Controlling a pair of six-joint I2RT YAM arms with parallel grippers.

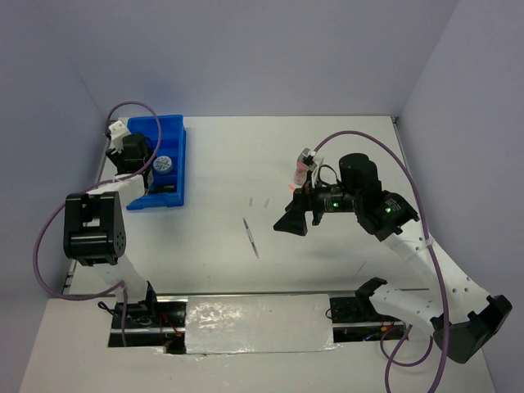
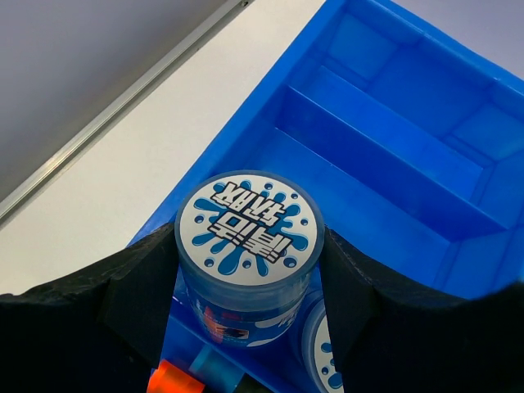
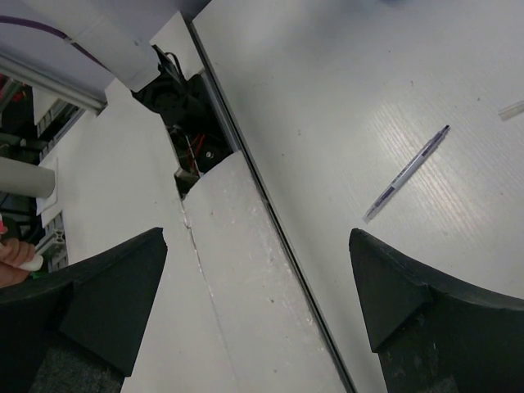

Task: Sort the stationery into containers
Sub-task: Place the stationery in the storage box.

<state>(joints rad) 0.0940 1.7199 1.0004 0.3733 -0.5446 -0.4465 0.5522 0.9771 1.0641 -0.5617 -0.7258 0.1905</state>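
- Blue tray (image 1: 173, 131), a rectangular plastic box split by low walls into several long compartments, sits on the white tabletop (image 1: 246, 155) at its far left corner.
- Left end effector (image 2: 246, 250) is directly over the tray. Its two black fingers (image 2: 135, 295) press against opposite sides of a round disc, gripping it.
- Right end effector (image 1: 293, 221) stands well to the right of the tray. Its jaws are spread wide with nothing between them, and its wrist view looks down on the near edge of the tabletop.
- Round disc (image 2: 248, 233) is a squat tub with translucent blue sides. Its white lid is printed with blue splashes and dark lettering. It is held upright over one end of the tray, above the level of the tray's floor.
- Second disc (image 2: 323, 356), with the same print, lies inside the tray just beside and below the held one, and is mostly hidden. From above, one round blue-white top shows inside the tray; which of the two it is cannot be told.
- Pen (image 1: 250, 237), thin with a clear barrel and a dark tip, lies flat on the tabletop. It is well apart from the tray, between it and the right end effector.
- Orange cap (image 2: 168, 378) peeks out inside the tray, below the held disc and under the left finger. Its compartment cannot be told.
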